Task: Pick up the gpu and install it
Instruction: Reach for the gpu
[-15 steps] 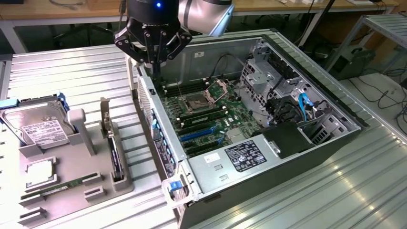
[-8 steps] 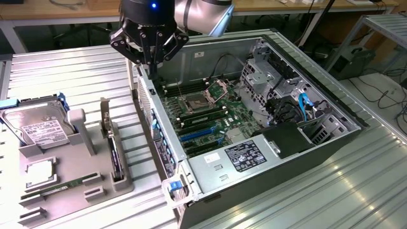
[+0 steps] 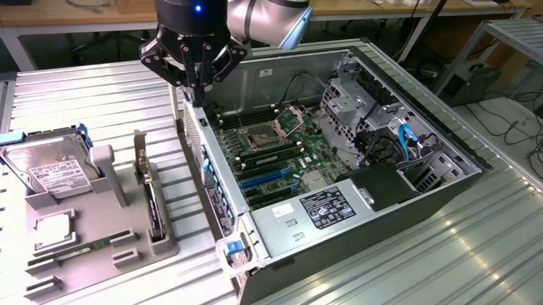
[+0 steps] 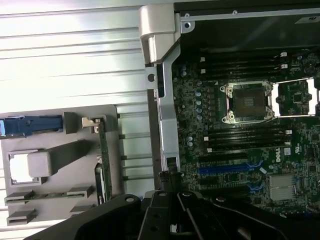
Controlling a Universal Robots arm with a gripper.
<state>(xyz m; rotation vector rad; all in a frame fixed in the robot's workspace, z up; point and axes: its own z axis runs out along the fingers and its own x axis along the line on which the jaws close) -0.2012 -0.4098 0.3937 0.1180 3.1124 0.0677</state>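
Note:
The gpu (image 3: 151, 197) stands edge-on in a slot of the grey holder tray (image 3: 102, 267), its silver bracket at the far end; the wrist view shows its green board edge (image 4: 103, 160). My gripper (image 3: 199, 94) hangs shut above the rear wall of the open computer case (image 3: 441, 127), with nothing between its fingers. It is apart from the gpu, toward the exterior view's right of it and farther back. In the wrist view the black gripper (image 4: 169, 186) sits over the case's metal edge.
The tray also holds a silver hard drive (image 3: 51, 168), a CPU (image 3: 53, 232) and a narrow RAM stick (image 3: 81, 248). Inside the case lie the motherboard (image 3: 280, 152), blue expansion slots (image 3: 263, 178), cables and a silver power supply (image 3: 386, 184). Ribbed metal tabletop surrounds both.

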